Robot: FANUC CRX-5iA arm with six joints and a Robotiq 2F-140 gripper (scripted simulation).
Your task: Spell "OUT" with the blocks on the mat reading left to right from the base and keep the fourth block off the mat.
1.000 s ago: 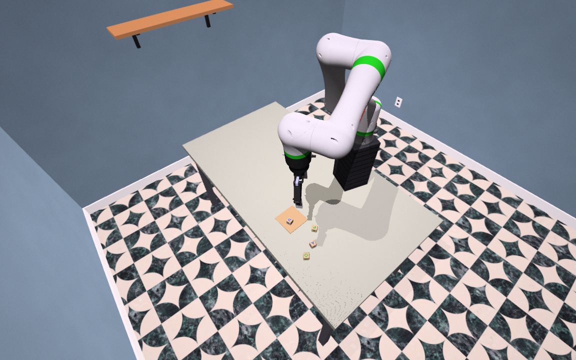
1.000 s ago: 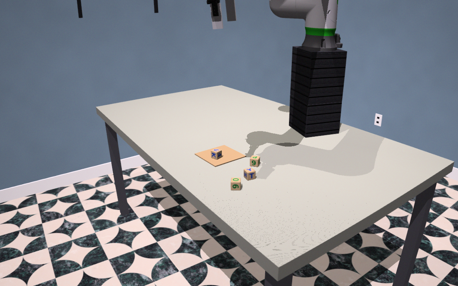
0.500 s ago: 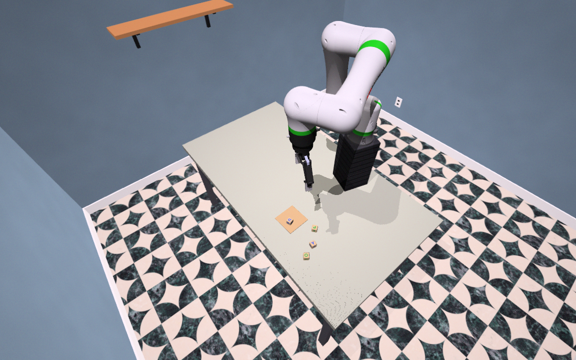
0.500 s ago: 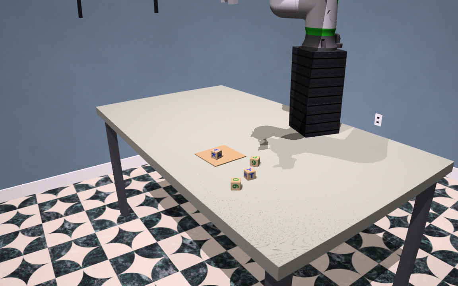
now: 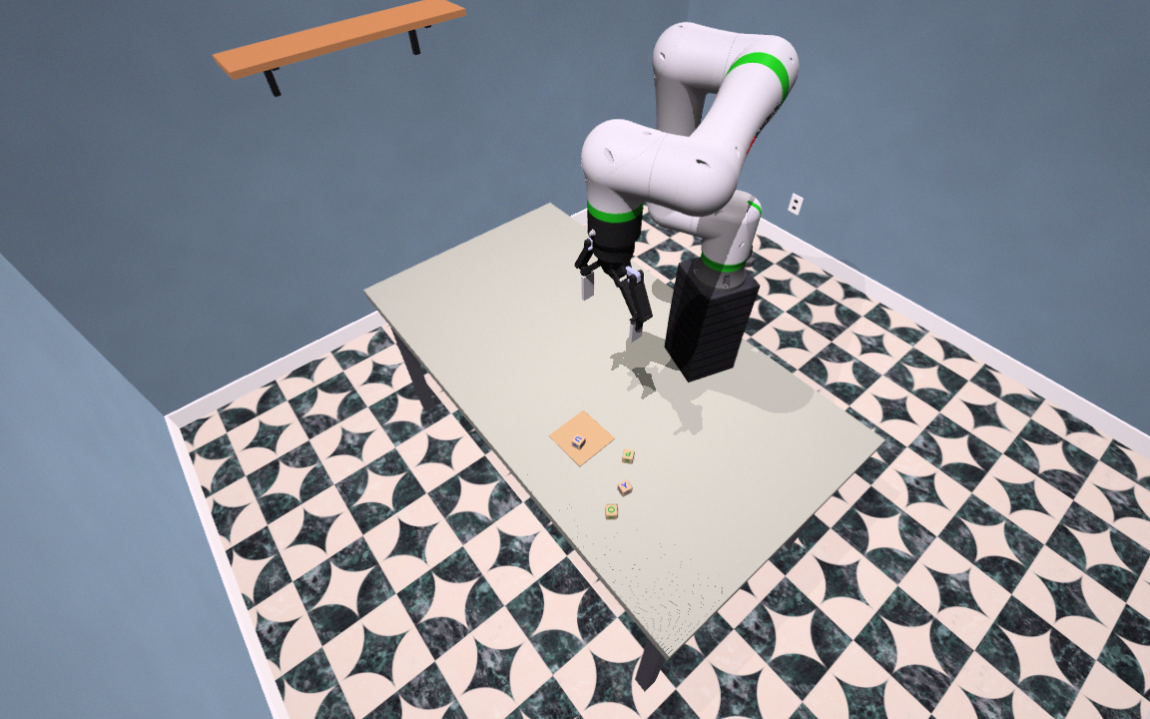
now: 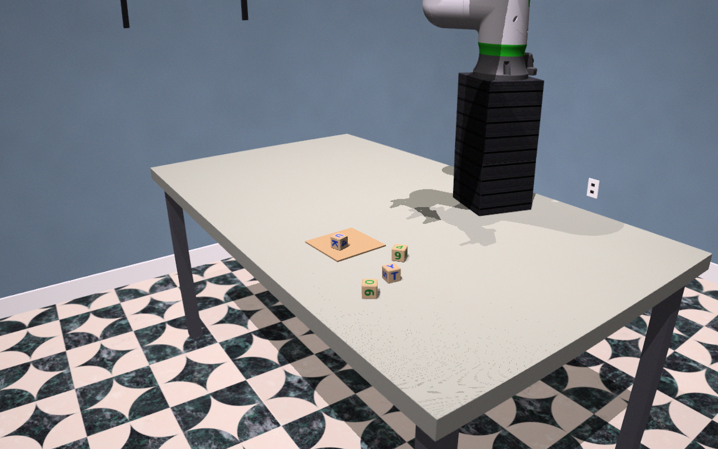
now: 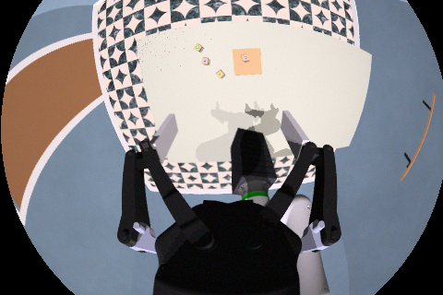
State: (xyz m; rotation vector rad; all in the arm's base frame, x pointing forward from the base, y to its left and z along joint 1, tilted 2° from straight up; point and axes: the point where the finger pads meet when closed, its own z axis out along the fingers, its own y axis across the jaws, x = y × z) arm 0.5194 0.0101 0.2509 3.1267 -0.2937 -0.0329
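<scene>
The orange mat (image 5: 564, 436) (image 6: 322, 242) (image 7: 254, 69) lies flat on the table. A block with a blue U on top (image 5: 578, 441) (image 6: 338, 241) (image 7: 245, 57) sits on the mat. Off the mat are a block with a green P on top (image 5: 627, 455) (image 6: 399, 253) (image 7: 221, 74), a block with a blue Y on top and a T on one side (image 5: 625, 487) (image 6: 391, 273) (image 7: 205, 61), and a block with a green O on top (image 5: 611, 511) (image 6: 369, 289) (image 7: 197, 47). My gripper (image 5: 610, 310) (image 7: 228, 120) is open and empty, high above the table near the base, out of view in the exterior view.
The black robot pedestal (image 5: 710, 322) (image 6: 495, 144) (image 7: 253, 157) stands at the table's base-side edge. The pale table (image 5: 489, 331) (image 6: 272, 184) (image 7: 175, 88) bears the arm's shadows near the pedestal. An orange shelf (image 5: 337, 37) hangs on the wall, far from the blocks.
</scene>
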